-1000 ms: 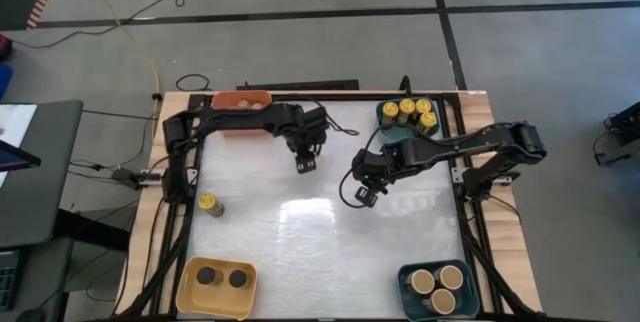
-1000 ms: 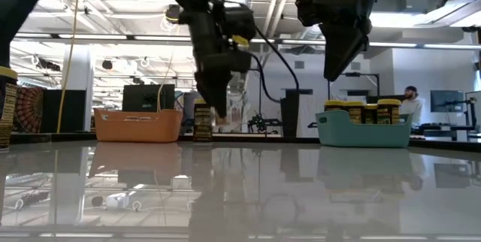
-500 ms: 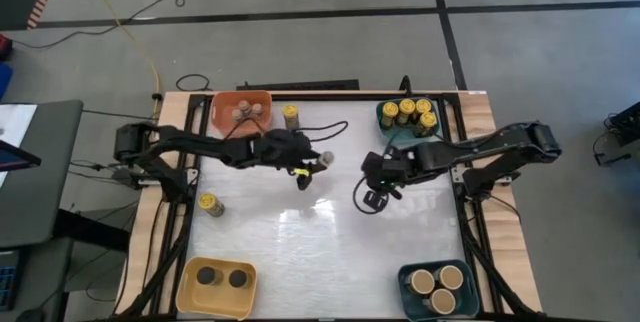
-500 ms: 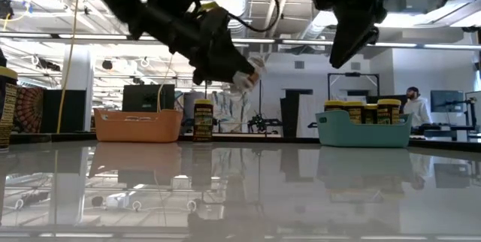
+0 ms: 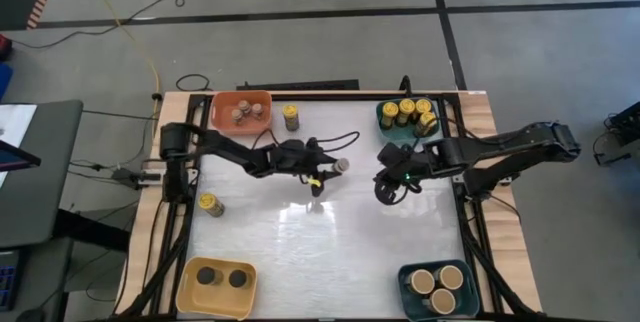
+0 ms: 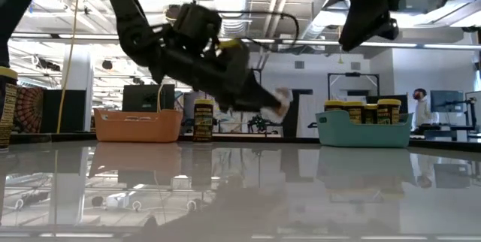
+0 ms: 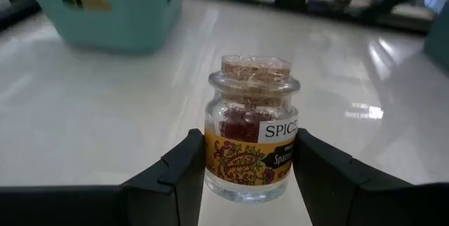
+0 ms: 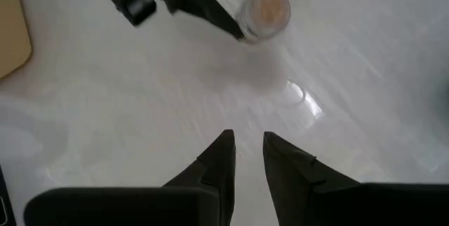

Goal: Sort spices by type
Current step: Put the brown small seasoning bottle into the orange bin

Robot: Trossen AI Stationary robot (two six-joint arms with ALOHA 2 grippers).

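Note:
My left gripper [image 5: 330, 168] is over the table's middle, shut on a small glass spice jar [image 7: 251, 138] with a grey-tan top. The jar also shows in the high view [image 5: 341, 165] and the low view [image 6: 279, 101]. My right gripper [image 5: 388, 190] hangs right of it, above the table. It is empty, with a narrow gap between its fingers [image 8: 248, 157]. One yellow-lidded jar [image 5: 291, 115] stands on its base by the orange bin [image 5: 222, 102]. Another [image 5: 209, 204] stands at the left edge. My left gripper pinches the jar's labelled body [image 7: 210, 157] between its two fingers, one on each side, below the neck. The fingers come from the table's left, slanting down. The jar is lifted clear of the table and tilted, its top up and toward the table's right.
The orange bin holds grey-topped jars. A teal bin [image 5: 388, 122] at the far right holds yellow-lidded jars. A yellow bin [image 5: 190, 287] at the near left holds two black-lidded jars. A teal bin [image 5: 408, 284] at the near right holds three tan-lidded jars.
My left gripper has gone toward the table's right, tipping from pointing down to slanting forward. It carries the small jar clear of the table. My right gripper has drawn back toward the table's right edge and risen a little.

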